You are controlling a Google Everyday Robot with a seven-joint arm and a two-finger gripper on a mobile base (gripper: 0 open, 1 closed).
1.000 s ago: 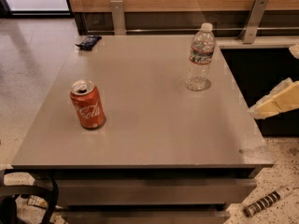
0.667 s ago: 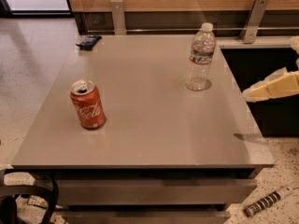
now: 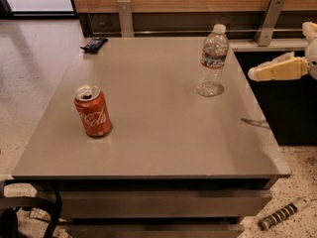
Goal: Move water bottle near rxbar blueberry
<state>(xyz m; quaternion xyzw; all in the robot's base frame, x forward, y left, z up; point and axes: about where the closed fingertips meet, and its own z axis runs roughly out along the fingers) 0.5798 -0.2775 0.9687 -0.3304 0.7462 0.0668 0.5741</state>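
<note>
— Now, where's the gripper (image 3: 253, 74)?
— Higher and further left than before, level beyond the table's (image 3: 163, 128) right edge, pointing at the upright water bottle (image 3: 211, 63). Its grip: open.
— The rxbar blueberry (image 3: 93, 44)?
— Far-left corner, well apart.

1. A grey square table (image 3: 163, 138) fills the view, seen from its near edge; speckled floor lies around it.
2. The water bottle (image 3: 212, 61) stands upright at the far right of the tabletop, white cap on.
3. The rxbar blueberry (image 3: 93, 44) lies flat at the far left corner, well apart from the bottle.
4. A red Coca-Cola can (image 3: 92, 111) stands upright at the near left.
5. The cream gripper (image 3: 255, 73) hangs at the table's right edge, pointing left; it is near the bottle, not touching.
</note>
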